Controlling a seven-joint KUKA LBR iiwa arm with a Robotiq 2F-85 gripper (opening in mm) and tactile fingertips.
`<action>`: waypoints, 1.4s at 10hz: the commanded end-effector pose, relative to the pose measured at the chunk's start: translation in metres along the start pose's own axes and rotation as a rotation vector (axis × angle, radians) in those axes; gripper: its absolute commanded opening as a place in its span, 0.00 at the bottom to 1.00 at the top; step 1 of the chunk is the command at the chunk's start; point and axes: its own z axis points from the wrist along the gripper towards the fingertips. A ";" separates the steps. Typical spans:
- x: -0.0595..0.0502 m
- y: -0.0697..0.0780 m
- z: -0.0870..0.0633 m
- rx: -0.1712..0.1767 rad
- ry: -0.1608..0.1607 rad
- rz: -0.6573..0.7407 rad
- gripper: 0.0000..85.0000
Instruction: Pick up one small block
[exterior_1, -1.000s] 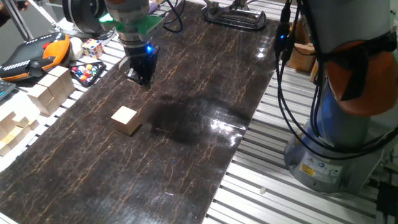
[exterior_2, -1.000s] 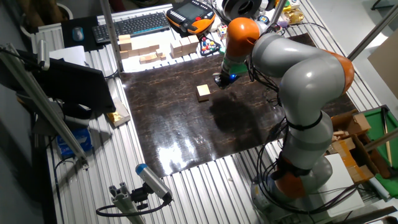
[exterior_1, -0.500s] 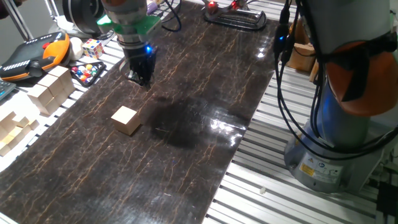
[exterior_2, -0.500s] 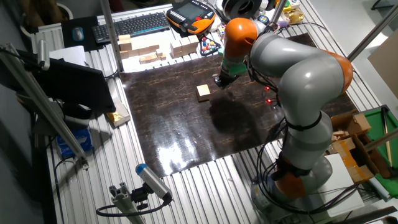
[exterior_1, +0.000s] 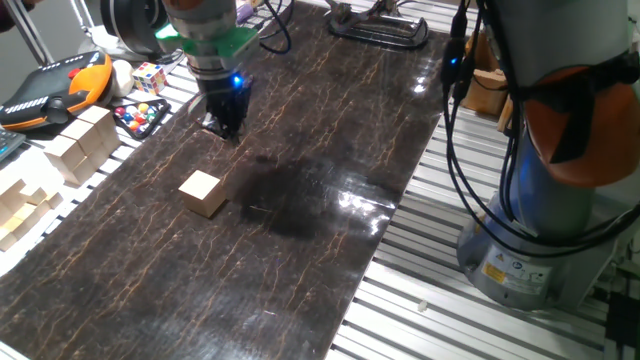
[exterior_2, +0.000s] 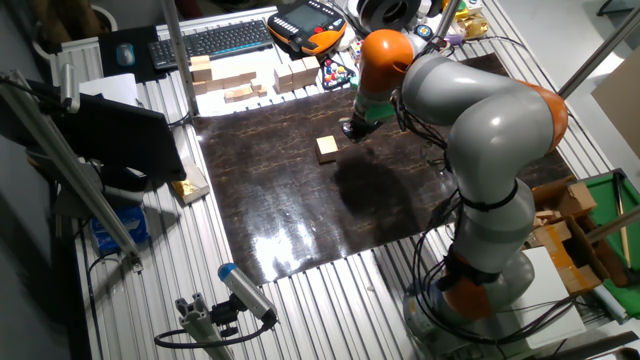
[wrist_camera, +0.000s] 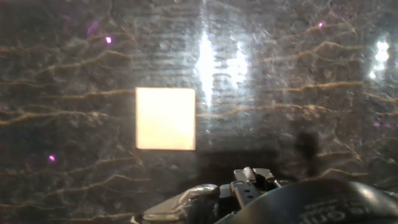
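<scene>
The small block (exterior_1: 203, 193), a plain light-tan wooden cube, lies alone on the dark marbled mat (exterior_1: 330, 130). It also shows in the other fixed view (exterior_2: 327, 148), and in the hand view (wrist_camera: 165, 118) as a bright square left of centre. My gripper (exterior_1: 222, 126) hangs low over the mat, beyond the block and a little to its right, apart from it. It also shows in the other fixed view (exterior_2: 350, 129). Its fingers are closed and hold nothing. In the hand view the dark gripper housing (wrist_camera: 261, 196) and metallic finger parts show at the bottom edge.
Stacks of larger pale wooden blocks (exterior_1: 80, 145) stand off the mat's left edge. A Rubik's cube (exterior_1: 149, 77), a tray of coloured balls (exterior_1: 140, 115) and an orange-black handheld controller (exterior_1: 60, 85) lie behind them. The arm's base (exterior_1: 540, 230) and cables stand at the right.
The gripper has stayed in place over the mat, staying low. The block has not moved.
</scene>
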 end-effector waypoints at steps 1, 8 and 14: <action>-0.002 0.008 -0.002 0.010 -0.004 0.005 0.40; -0.014 0.034 0.022 -0.005 -0.034 0.051 1.00; -0.026 0.059 0.061 -0.040 -0.046 0.084 1.00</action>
